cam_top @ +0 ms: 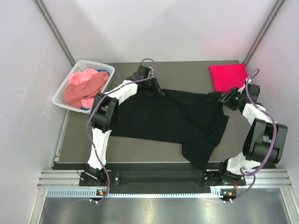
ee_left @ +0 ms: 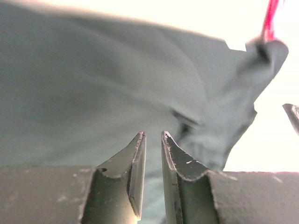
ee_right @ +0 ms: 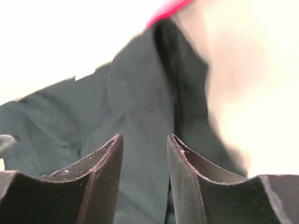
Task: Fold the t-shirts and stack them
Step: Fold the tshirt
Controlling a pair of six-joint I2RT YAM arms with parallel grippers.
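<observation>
A black t-shirt (cam_top: 159,121) lies spread across the middle of the table, with one part bunched toward the near right. My left gripper (cam_top: 155,88) is over the middle of its far edge. In the left wrist view the jaws stand a narrow gap apart (ee_left: 153,136), with black cloth (ee_left: 93,93) beyond them and nothing seen pinched. My right gripper (cam_top: 227,99) is at the shirt's far right edge. Its jaws are partly open (ee_right: 145,138) over the cloth (ee_right: 140,93). A folded crimson t-shirt (cam_top: 228,75) lies at the back right. Salmon pink shirts (cam_top: 84,88) fill the basket, over a bit of blue cloth.
The white lattice basket (cam_top: 63,91) stands at the table's back left corner. Pale walls close in on both sides and the back. The arm bases sit on the metal rail (cam_top: 159,179) along the near edge.
</observation>
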